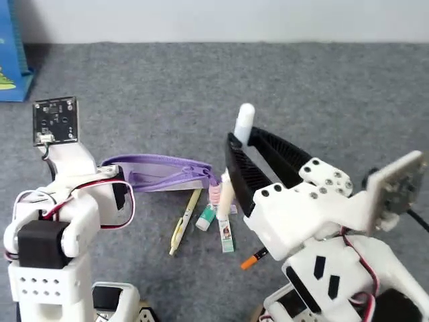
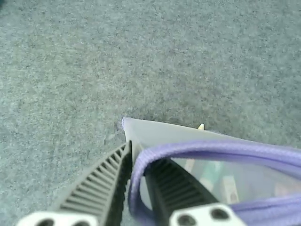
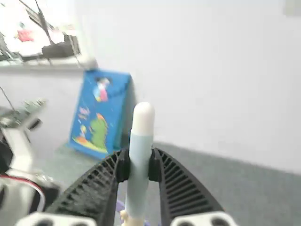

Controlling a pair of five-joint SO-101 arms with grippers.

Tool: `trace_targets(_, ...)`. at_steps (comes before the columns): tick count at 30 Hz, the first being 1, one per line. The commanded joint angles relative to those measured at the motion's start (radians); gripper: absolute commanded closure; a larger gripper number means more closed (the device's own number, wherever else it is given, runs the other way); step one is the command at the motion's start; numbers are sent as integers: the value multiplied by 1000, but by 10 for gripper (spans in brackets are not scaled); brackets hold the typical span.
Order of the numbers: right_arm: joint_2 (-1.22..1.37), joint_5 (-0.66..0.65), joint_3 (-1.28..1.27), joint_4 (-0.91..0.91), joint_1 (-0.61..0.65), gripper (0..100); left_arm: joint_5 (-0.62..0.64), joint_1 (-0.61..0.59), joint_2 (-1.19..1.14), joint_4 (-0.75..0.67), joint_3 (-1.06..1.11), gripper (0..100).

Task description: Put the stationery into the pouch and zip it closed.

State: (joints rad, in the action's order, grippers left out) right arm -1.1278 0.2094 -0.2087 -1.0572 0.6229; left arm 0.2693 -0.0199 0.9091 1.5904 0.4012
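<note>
Right claw [image 3: 139, 165] is clenching an upright white-capped pen [image 3: 141, 127], seemingly just beside the pouch [image 1: 161, 176] mouth, while left claw [image 2: 136, 157] is pinching its rim; tilting tip-first toward that mouth is looking wisest.

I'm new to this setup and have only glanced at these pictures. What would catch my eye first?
Most striking is the white-capped stick, clamped in the right gripper near the middle of the table. Next comes the purple pouch, pinched at one end by the left gripper over the grey carpet. Between the arms lie loose stationery pieces, among them a yellow pen.
</note>
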Motion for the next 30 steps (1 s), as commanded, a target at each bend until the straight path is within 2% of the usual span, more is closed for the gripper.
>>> trace_targets(1,19,9,-35,131,58,991,17,3,-17,-29,-39,987)
trace_targets(9,22,11,-114,312,160,991,17,3,-18,-25,-39,987)
trace_targets(18,24,-8,-325,662,160,991,15,3,-18,-23,-38,987)
trace_targets(26,119,-66,-477,808,137,991,15,3,-15,-23,-38,987)
trace_targets(30,148,-66,-491,773,124,987,15,3,-14,-23,-38,987)
